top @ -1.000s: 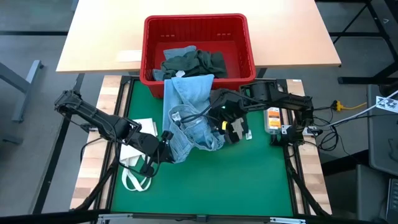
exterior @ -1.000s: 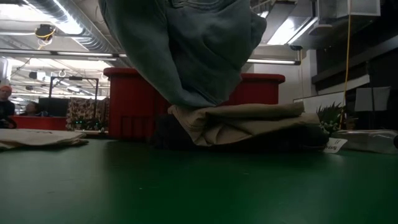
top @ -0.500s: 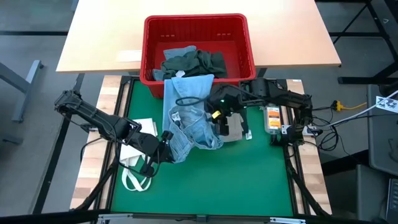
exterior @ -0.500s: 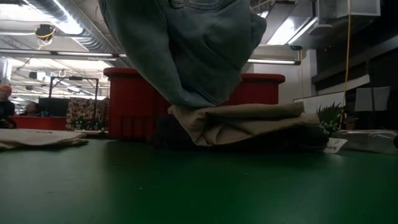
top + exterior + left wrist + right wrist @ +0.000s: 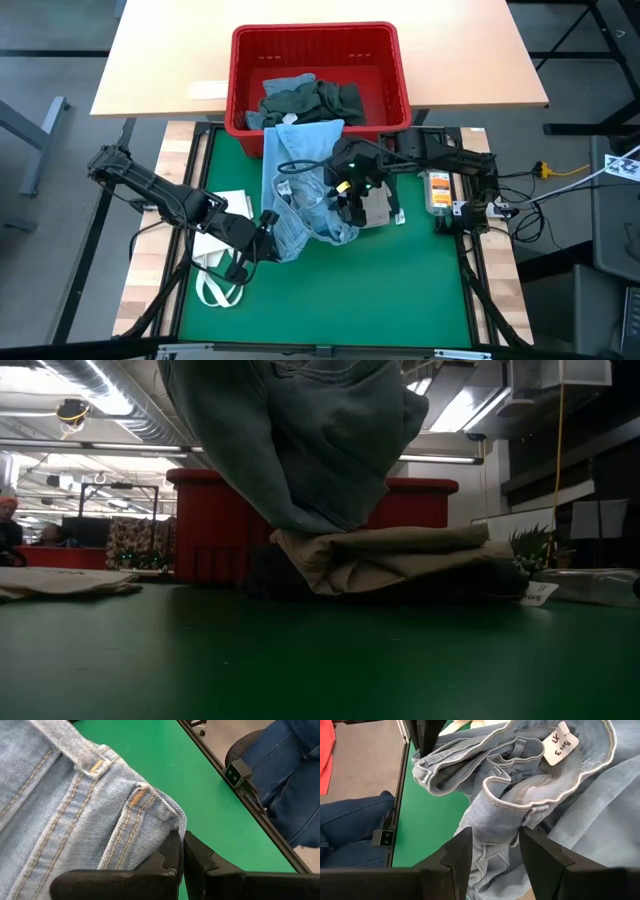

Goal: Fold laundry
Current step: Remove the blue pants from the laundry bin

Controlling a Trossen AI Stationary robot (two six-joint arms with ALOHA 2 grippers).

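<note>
Light-blue jeans [image 5: 300, 190] hang above the green table [image 5: 330, 300], and their far end reaches the red basket [image 5: 320, 40]. My left gripper [image 5: 268, 228] is shut on their near left part. My right gripper [image 5: 350, 195] hovers open over their right side, a raised fold [image 5: 495, 845] between its fingers. In the low view the jeans [image 5: 300, 440] sag down toward a folded beige piece [image 5: 400, 555] that lies on a dark piece on the table. A dark green-grey garment [image 5: 315, 100] lies in the basket. My left gripper pinches the waistband's corner edge [image 5: 167, 822], beside a belt loop, between its two shut fingers [image 5: 170, 857]. The jeans hang from the hold, lifted off the table. My right gripper has a fold of the jeans between its open fingers [image 5: 462, 852]; I cannot tell whether they touch it.
A white tote bag [image 5: 215, 250] lies at the table's left. A small orange-labelled item [image 5: 438, 190] sits at the right edge. A person's legs in dark blue [image 5: 290, 780] show beyond the near edge. The near half of the green mat is bare.
My right gripper has rolled about its wrist and swung a little toward the table's left, over the jeans. The jeans' upper right part has shifted slightly. My left gripper has kept still.
</note>
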